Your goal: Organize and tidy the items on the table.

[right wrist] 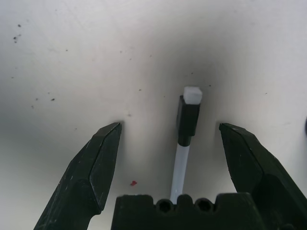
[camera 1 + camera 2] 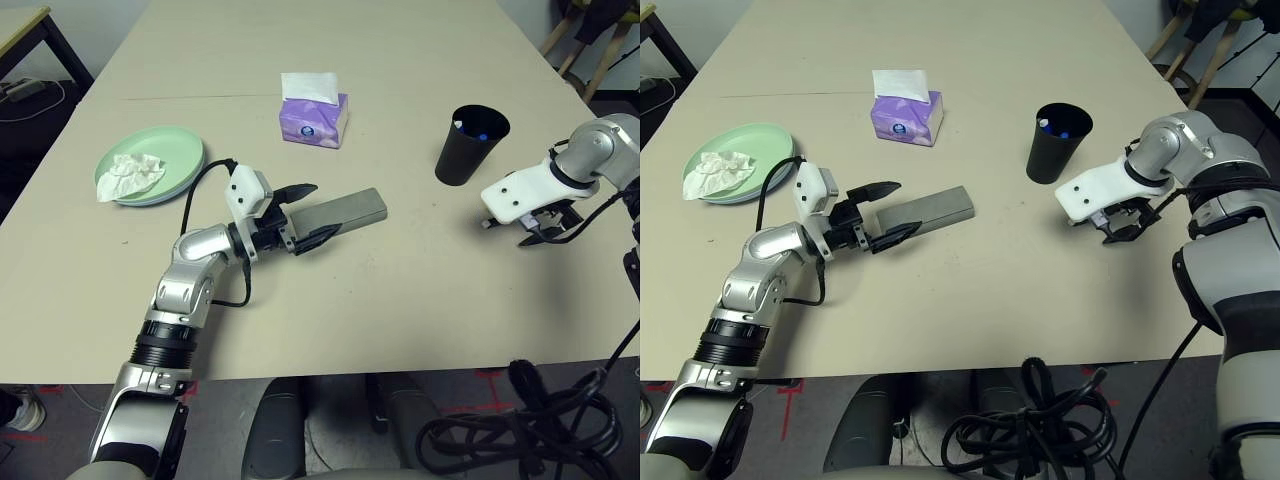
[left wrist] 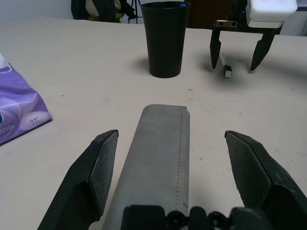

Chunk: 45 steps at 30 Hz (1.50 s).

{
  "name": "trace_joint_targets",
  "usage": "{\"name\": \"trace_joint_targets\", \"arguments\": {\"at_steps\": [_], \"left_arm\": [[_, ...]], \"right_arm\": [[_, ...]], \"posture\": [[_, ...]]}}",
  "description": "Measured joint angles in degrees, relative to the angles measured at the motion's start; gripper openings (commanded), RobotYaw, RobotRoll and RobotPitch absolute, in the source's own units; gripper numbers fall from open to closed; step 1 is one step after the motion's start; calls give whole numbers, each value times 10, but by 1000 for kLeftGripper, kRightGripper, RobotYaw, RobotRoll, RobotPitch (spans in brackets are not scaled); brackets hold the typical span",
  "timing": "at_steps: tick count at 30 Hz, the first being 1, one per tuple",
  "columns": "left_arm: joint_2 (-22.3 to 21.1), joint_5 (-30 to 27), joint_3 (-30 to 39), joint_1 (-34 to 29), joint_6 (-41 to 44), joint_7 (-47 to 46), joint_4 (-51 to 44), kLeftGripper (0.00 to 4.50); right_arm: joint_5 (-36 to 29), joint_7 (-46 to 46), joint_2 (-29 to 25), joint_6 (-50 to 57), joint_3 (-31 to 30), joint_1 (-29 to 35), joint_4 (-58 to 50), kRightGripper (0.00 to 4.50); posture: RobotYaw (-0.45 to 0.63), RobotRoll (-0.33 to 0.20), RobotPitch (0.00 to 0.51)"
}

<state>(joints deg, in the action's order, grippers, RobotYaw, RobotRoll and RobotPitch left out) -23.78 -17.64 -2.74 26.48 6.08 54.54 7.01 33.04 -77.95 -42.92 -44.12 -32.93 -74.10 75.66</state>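
My left gripper (image 2: pixel 322 210) is open, its fingers on either side of the near end of the grey glasses case (image 2: pixel 345 210), which lies flat on the table (image 2: pixel 400 300). My right gripper (image 1: pixel 170 128) points down, open, straddling the slim pen (image 1: pixel 187 120) on the tabletop just right of the black cup (image 2: pixel 468 148). Something blue shows inside the cup. A purple tissue box (image 2: pixel 313 118) stands further back. At the far left a crumpled white tissue (image 2: pixel 130 175) rests on a mint green plate (image 2: pixel 170 148) stacked on a pale blue one.
A smaller yellow-edged table (image 2: pixel 20 25) stands beyond the back left corner, and wooden chair legs (image 2: pixel 590 45) beyond the back right. Black cables (image 2: pixel 520 420) lie on the floor below the table's front edge.
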Motion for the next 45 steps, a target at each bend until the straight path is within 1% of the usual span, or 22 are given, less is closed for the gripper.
{"name": "trace_joint_targets", "arguments": {"at_steps": [1,2,3,7,8,12,13,18,21,24,27,28,29,31,33,34,35,36,40,42,43,45], "left_arm": [[0,0,0,0,0,0,-1,4500],[0,0,0,0,0,0,-2,4500],[0,0,0,0,1,0,-3,4500],[0,0,0,-1,2,-2,-15,4500],[0,0,0,-1,2,-2,-17,4500],[0,0,0,-1,6,-4,-17,4500],[0,0,0,-1,6,-4,-17,4500],[0,0,0,-1,7,-4,-17,4500],[0,0,0,0,7,-4,-17,4500],[-3,0,0,4,7,0,-15,4500],[-9,0,0,10,7,7,-14,4500],[-12,0,0,12,6,11,-13,4500],[-13,0,0,14,6,12,-12,4500],[-14,0,-1,22,5,19,-1,4500],[-16,0,-2,25,3,24,13,4500],[-15,0,-2,29,2,28,20,4500],[-15,0,-3,35,0,31,28,4500],[-14,0,-4,42,-1,33,34,4500],[-14,1,-5,57,-14,43,59,4500],[-14,1,-6,62,-20,48,76,4500],[-13,2,-6,65,-23,51,83,4500],[-9,3,-6,70,-30,51,93,4500]], "right_arm": [[0,0,1,1,0,0,0,4477],[0,0,3,4,0,0,0,4098],[0,0,5,6,0,0,1,3840],[1,-7,9,14,0,0,2,2424],[1,-15,9,16,0,0,2,1945],[0,-36,10,18,1,0,3,425],[-1,-39,10,19,1,0,3,289],[-9,-65,10,26,17,0,3,291],[-32,-92,11,42,39,0,3,291],[-129,-132,29,129,92,-1,17,291],[-242,-141,33,223,98,4,-7,291],[-303,-141,24,266,92,17,-49,291],[-334,-141,18,289,88,24,-72,291],[-442,-142,-11,376,86,64,-166,291],[-522,-143,-25,449,95,88,-235,291],[-552,-143,-27,483,114,101,-263,291],[-568,-143,-27,503,129,107,-281,291],[-585,-143,-27,526,158,118,-304,291],[-622,-111,-14,574,250,164,-376,291],[-634,-64,11,580,296,186,-402,291],[-642,-12,40,572,334,200,-417,291],[-654,63,82,559,381,220,-441,291]], "posture": [[160,0,200],[162,0,199],[163,0,199],[164,0,199],[165,0,198],[162,0,196],[162,0,195],[156,0,180],[151,0,166],[140,0,154],[118,0,139],[113,0,137],[101,0,131],[85,0,123],[69,0,116],[64,0,113],[52,0,110],[47,0,108],[22,0,103],[16,0,99],[15,0,98],[15,0,95]]}}
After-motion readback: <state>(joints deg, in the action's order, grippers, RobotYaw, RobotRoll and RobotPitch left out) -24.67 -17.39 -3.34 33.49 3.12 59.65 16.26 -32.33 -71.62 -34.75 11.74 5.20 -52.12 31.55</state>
